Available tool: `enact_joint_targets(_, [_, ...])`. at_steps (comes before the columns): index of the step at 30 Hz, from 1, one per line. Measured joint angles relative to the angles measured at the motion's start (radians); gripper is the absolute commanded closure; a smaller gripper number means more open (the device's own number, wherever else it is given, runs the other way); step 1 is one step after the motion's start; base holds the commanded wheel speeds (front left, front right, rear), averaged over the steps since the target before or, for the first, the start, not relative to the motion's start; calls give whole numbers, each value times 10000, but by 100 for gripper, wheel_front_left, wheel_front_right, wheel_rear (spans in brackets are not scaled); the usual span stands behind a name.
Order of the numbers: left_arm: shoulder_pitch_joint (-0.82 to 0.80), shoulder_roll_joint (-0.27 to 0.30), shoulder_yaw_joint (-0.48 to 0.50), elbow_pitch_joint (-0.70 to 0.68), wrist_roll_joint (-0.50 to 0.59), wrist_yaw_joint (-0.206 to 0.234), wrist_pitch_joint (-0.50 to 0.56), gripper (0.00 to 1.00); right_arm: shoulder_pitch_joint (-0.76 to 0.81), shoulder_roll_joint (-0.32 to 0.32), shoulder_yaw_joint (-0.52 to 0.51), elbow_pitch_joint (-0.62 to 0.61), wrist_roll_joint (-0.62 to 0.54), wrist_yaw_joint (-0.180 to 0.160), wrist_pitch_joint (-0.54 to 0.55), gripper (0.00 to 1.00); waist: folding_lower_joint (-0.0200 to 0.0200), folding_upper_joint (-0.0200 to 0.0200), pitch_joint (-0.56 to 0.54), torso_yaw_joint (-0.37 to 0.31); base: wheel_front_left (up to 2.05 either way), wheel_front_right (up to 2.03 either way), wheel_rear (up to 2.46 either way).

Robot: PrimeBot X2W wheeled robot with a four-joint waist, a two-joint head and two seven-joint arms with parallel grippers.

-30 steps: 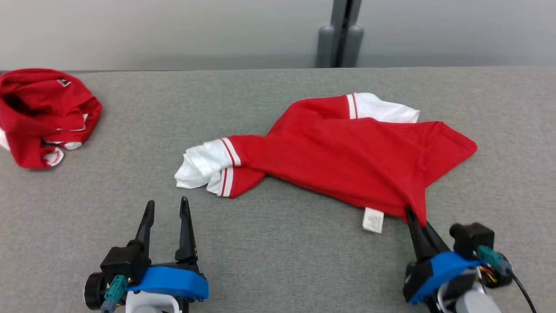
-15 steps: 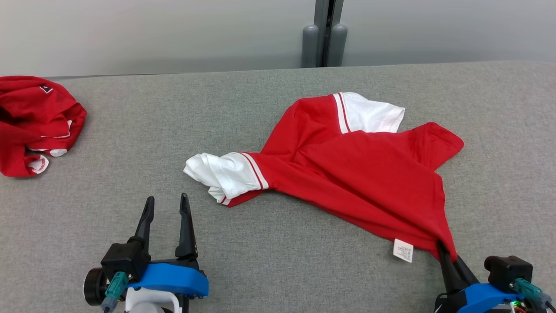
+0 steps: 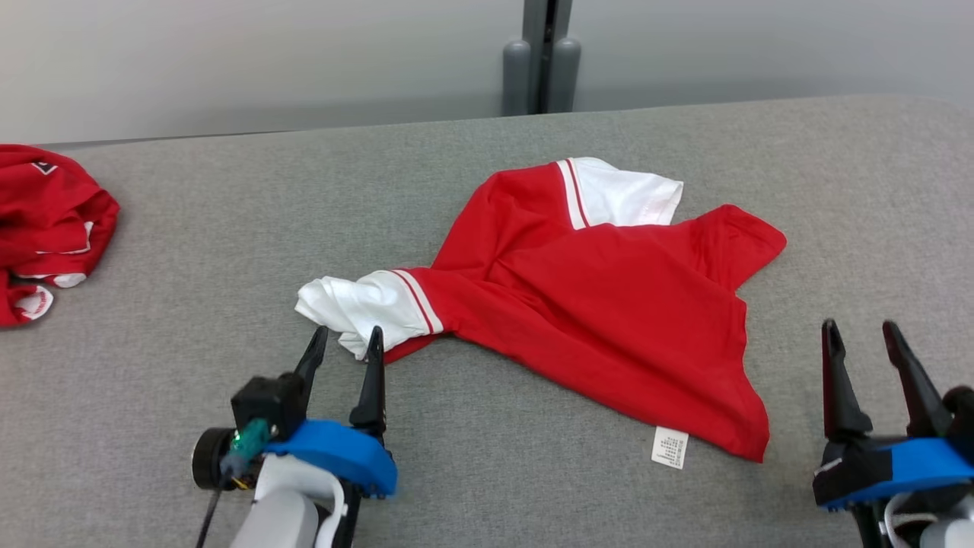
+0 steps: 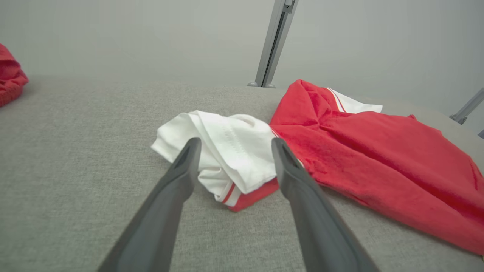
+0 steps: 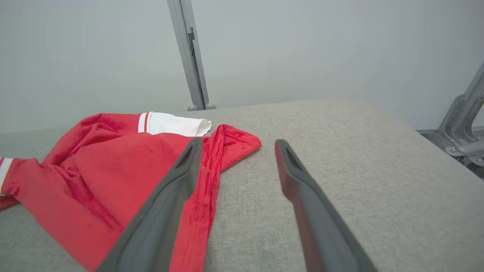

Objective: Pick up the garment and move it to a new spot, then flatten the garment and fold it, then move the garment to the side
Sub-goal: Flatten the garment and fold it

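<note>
The garment (image 3: pixel 609 304) is a red shirt with white sleeves, lying crumpled on the grey table (image 3: pixel 228 228) at centre. Its near white sleeve (image 3: pixel 358 308) is bunched toward the left. My left gripper (image 3: pixel 346 339) is open, its fingertips just short of that sleeve; in the left wrist view the sleeve (image 4: pixel 230 151) lies between and beyond the fingers (image 4: pixel 177 177). My right gripper (image 3: pixel 860 331) stands open to the right of the shirt's hem, holding nothing. In the right wrist view the red cloth (image 5: pixel 113 177) lies to the left of the gripper (image 5: pixel 236 145).
A second red garment (image 3: pixel 46 221) is heaped at the table's far left edge. A grey post (image 3: pixel 542 68) stands behind the table's far edge against a pale wall. A white care label (image 3: pixel 670 447) sticks out from the shirt's near hem.
My right gripper has let go of the shirt's hem corner and now stands open to its right. My left gripper has moved forward to the white sleeve. The camera has shifted.
</note>
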Motion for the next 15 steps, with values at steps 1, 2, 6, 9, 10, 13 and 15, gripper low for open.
enact_joint_targets(1, [-205, 0, 35, 228, -38, 2, 138, 0, -105, 0, 61, -176, -6, 2, 17, 0, 0, 1, 37, -48, 0, 0, 0])
enact_joint_targets(2, [-403, -6, 100, 474, -178, 2, 307, 0, -192, 8, 123, -349, -15, 0, 77, 0, 0, 0, 77, -95, 0, 0, 0])
enact_joint_targets(6, [-1079, 8, 449, 1411, -654, 65, 855, 0, -478, 38, 481, -865, -84, 2, 276, 0, 0, 0, 286, -307, 0, 0, 0])
enact_joint_targets(9, [-1513, 31, 656, 1868, -963, -13, 980, 0, -616, 48, 648, -1062, -84, 0, 355, 0, 0, 0, 476, -429, 0, 0, 0])
enact_joint_targets(10, [-1647, 25, 723, 1973, -1104, -88, 995, 0, -639, 58, 683, -1085, -84, 2, 359, 0, 0, 0, 531, -452, 0, 0, 0])
enact_joint_targets(13, [-1930, 21, 777, 2155, -1687, -414, 1103, 0, -705, 67, 713, -1108, -82, 2, 368, 0, 0, 0, 652, -481, 0, 0, 0])
enact_joint_targets(15, [-2059, 0, 704, 2220, -2146, -629, 1264, 0, -746, 69, 706, -1097, -82, 2, 362, 0, 0, 0, 700, -476, 0, 0, 0])
